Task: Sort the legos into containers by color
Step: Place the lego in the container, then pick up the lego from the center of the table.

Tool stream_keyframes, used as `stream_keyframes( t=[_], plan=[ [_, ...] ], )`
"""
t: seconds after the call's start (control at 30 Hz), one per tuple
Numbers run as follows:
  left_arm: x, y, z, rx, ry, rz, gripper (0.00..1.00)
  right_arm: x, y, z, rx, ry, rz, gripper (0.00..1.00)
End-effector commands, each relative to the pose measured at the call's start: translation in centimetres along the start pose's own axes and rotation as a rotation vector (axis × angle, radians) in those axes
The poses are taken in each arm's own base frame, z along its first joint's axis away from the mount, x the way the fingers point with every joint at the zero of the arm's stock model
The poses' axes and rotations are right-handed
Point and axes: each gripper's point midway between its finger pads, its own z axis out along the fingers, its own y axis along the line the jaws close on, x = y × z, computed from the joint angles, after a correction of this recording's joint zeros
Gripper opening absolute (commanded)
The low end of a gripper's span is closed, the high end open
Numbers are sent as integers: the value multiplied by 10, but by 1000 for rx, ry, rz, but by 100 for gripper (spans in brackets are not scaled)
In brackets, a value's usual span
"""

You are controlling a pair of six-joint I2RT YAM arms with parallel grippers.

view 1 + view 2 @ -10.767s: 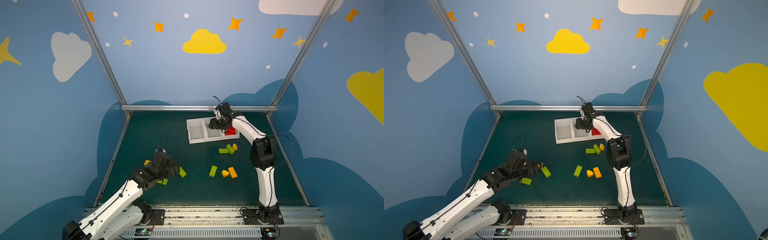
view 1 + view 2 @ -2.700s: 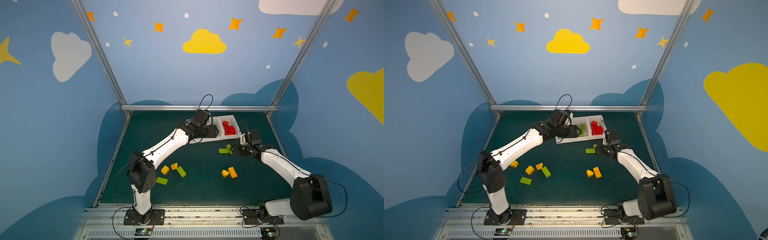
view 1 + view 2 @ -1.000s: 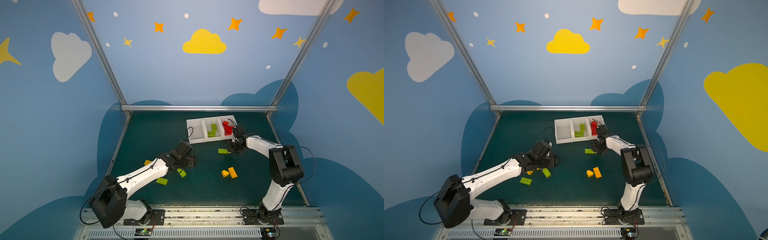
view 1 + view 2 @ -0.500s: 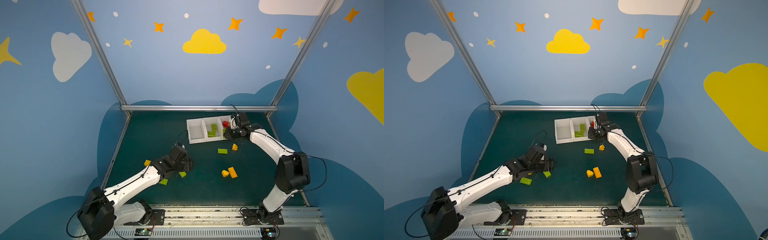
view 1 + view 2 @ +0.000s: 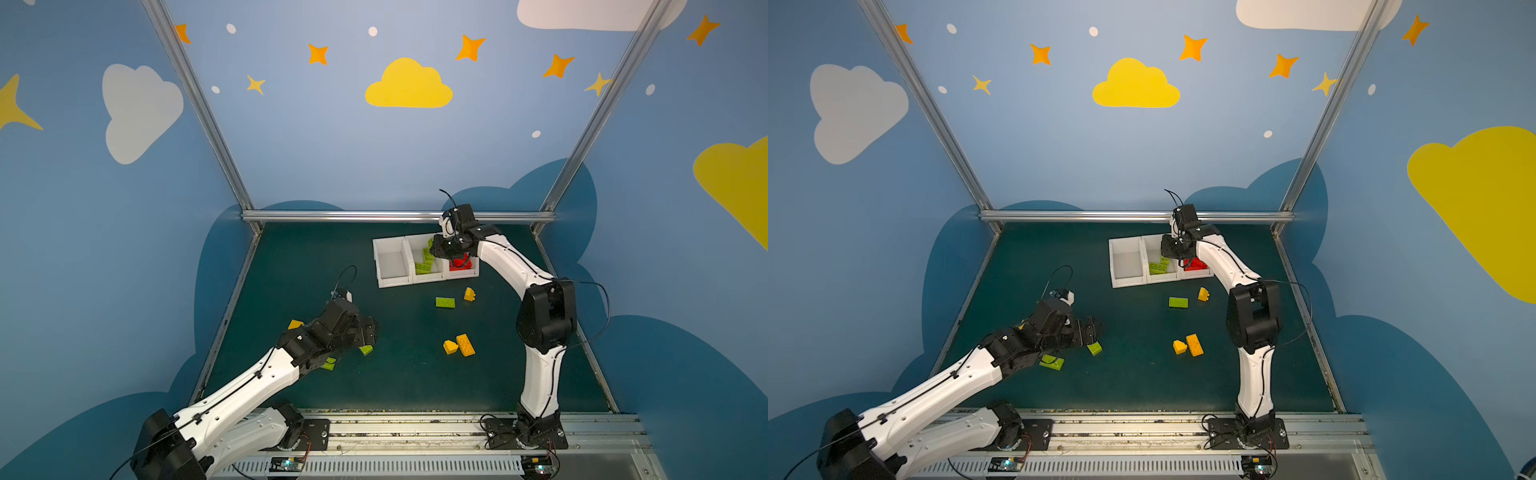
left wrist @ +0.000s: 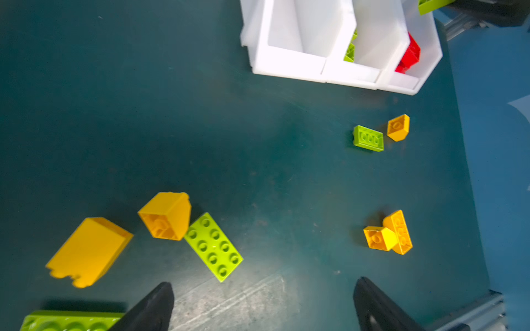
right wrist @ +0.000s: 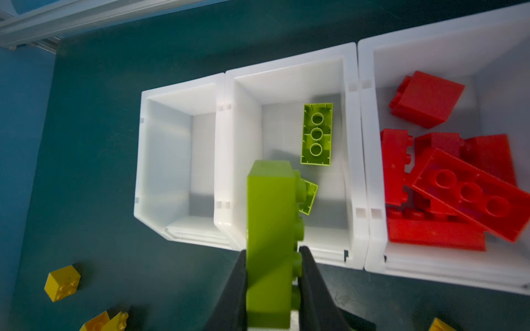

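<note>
Three white containers (image 7: 286,71) stand in a row at the back of the green mat. The left one (image 7: 177,94) is empty, the middle one holds green legos (image 7: 317,134), and the right one holds red legos (image 7: 464,189). My right gripper (image 7: 274,253) is shut on a green brick (image 7: 269,217) above the middle container's front wall. My left gripper (image 6: 263,285) is open over the mat at the front left, with nothing between its fingers. Just ahead of it lie a flat green brick (image 6: 213,246) and two yellow bricks (image 6: 166,215) (image 6: 89,250). Another green brick (image 6: 68,321) lies beside one finger.
A green brick (image 5: 445,302) and a small yellow one (image 5: 469,294) lie in front of the containers. Two yellow bricks (image 5: 465,345) touch each other nearer the front. A metal rail (image 5: 395,216) runs along the back, with blue walls on both sides.
My right gripper has carried the green brick from the mat up to the middle container. My left gripper has opened wide and drawn back toward the front left.
</note>
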Motion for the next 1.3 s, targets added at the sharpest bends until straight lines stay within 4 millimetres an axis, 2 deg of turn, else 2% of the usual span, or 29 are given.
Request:
stream_keyframes(
  t=[0.0, 0.17, 0.27, 0.47, 0.63, 0.83, 1.07, 1.27],
  plan=[
    [-1, 15, -7, -53, -13, -21, 100, 5, 5, 8, -2, 41, -13, 21],
    [-2, 18, -13, -59, -11, -36, 100, 5, 4, 25, 1, 60, 2, 25],
    [2, 21, -12, -64, -2, -43, 100, 4, 3, 29, 4, 66, 5, 34],
    [8, 21, -12, -87, 44, -34, 100, 0, 7, 24, -6, 58, -1, 48],
    [10, 18, -9, -103, 50, -25, 99, -4, 10, 7, -8, 32, -18, 54],
    [24, 22, 9, -186, 106, -59, 93, -3, 18, -31, -41, -24, -48, 59],
    [36, 19, 34, -252, 161, -99, 89, 20, 14, -75, -63, -96, -50, 63],
    [44, 24, 55, -325, 198, -149, 80, 56, 7, -97, -99, -115, -23, 64]
  ],
)
